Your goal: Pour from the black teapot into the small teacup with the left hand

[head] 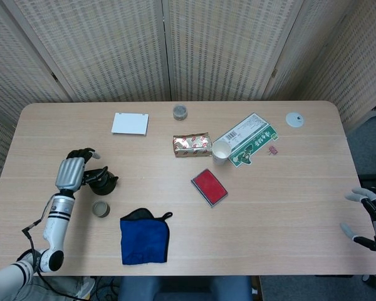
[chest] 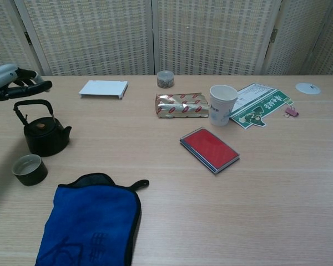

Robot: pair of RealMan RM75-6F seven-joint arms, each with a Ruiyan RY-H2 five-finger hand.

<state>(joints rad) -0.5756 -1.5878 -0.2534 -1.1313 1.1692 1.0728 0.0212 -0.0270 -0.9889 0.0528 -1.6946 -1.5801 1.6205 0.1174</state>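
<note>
The black teapot (chest: 44, 133) is standing upright on the counter (chest: 266, 188) at the robot's left, its wire handle raised and its spout pointing toward the middle of the counter. The small teacup (chest: 29, 169) is sitting just beside it on the near side, mouth up and apart from the pot, so a short tilt should be enough to reach it. The chest view does not show whether the cup holds any liquid.

The left hand (head: 72, 172) is hovering above and slightly outboard of the teapot, fingers spread and gripping nothing; in the chest view there is a clear gap between the hand and the handle. The hand is judged to be either approaching the handle or clear of it; the frames cannot settle which.

The right hand (head: 368, 216) is held still above and just off the far right edge of the counter, fingers apart and empty, well away from the work.

A folded blue cloth (chest: 89, 221) is lying near the cup, presumably for spills.

Regarding writing: the green and white carton (chest: 258, 106) is carrying printed characters and a barcode, too small to read. The cloth's stitched mark is likewise illegible.
</note>
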